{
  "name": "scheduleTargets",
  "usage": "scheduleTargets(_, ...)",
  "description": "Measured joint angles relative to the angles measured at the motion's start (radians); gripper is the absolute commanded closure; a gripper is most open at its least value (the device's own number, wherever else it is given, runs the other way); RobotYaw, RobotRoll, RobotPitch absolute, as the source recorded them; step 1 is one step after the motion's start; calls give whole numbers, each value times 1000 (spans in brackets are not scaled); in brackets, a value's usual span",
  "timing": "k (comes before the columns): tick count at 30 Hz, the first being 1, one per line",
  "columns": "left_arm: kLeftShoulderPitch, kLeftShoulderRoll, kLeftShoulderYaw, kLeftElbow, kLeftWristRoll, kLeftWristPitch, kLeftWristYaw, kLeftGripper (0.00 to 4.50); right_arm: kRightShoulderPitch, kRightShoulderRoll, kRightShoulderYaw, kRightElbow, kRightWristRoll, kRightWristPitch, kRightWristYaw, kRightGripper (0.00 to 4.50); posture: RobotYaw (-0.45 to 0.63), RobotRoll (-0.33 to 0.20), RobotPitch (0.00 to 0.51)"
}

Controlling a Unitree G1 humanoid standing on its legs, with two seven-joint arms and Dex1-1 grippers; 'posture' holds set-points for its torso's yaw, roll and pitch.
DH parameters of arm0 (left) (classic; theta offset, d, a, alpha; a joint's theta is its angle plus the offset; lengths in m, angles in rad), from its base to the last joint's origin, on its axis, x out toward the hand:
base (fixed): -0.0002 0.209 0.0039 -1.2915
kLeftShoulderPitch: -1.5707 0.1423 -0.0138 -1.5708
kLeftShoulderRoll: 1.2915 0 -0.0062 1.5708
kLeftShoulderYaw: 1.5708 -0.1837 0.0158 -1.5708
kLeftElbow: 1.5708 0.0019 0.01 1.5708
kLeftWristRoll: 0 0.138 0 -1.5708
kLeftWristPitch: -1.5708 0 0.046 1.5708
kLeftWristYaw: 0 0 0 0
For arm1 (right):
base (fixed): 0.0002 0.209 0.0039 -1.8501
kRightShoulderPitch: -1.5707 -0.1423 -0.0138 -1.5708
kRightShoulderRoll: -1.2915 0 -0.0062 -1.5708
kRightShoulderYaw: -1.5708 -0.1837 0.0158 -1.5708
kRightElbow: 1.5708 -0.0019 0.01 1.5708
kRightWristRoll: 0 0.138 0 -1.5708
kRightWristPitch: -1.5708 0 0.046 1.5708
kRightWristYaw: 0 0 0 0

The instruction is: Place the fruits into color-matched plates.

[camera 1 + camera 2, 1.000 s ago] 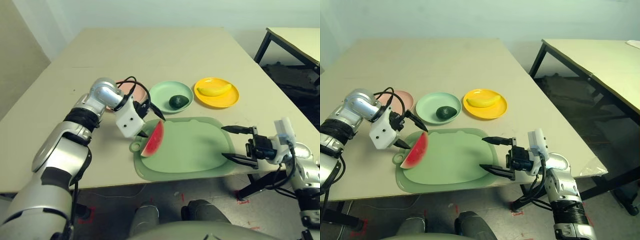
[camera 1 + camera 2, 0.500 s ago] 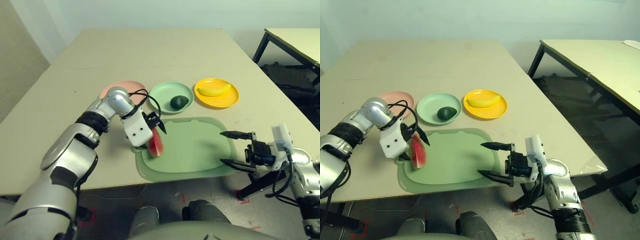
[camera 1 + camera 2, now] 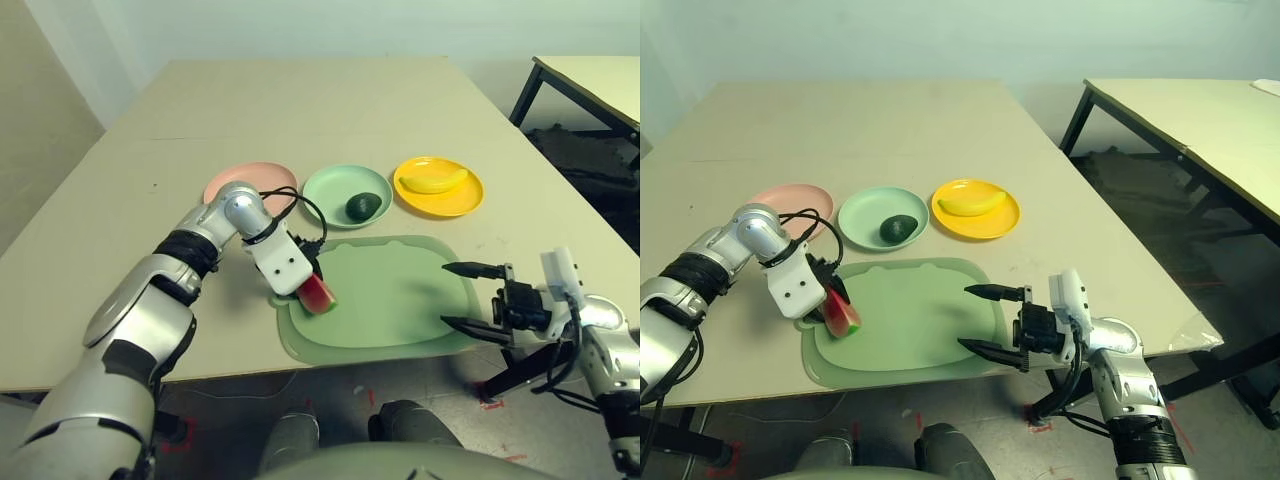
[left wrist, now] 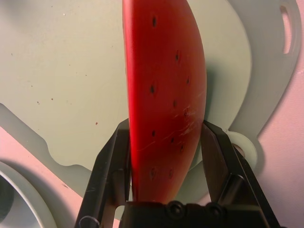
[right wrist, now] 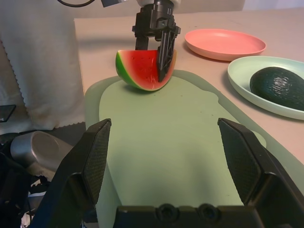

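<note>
Right tool (image 3: 458, 294): nearest, at the near right edge of the cutting mat, fingers spread wide and level, nothing between them.
Cutting mat (image 3: 400, 300): pale green, flat on the worktop (image 3: 300, 110), in front of the three plates.
Left tool (image 3: 312, 287): pointing steeply down at the mat's left end, clenched on the watermelon wedge.
Watermelon wedge (image 4: 164, 95): between the left tool's two fingers (image 4: 111, 166), rind down on the mat.
Pink plate (image 3: 235, 180): just beyond the left forearm, bare.
Green plate (image 3: 330, 190): middle of the row, holding the avocado (image 3: 363, 206).
Yellow plate (image 3: 465, 195): right of the row, holding the banana (image 3: 433, 180).
</note>
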Motion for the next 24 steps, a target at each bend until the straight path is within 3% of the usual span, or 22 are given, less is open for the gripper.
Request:
scheduleTargets(10, -58, 40, 45, 79, 6, 45, 18, 2294, -6, 23, 8, -24, 9, 27, -26, 0, -72, 0, 19)
scheduleTargets(15, -174, 93, 93, 226, 107, 47, 139, 2294, -13, 84, 3, -58, 37, 80, -124, 0, -69, 0, 22)
scheduleTargets(24, -270, 138, 99, 406, 317, 110, 437, 2294, 10, 188, -7, -140, 35, 127, -359, 0, -95, 0, 24)
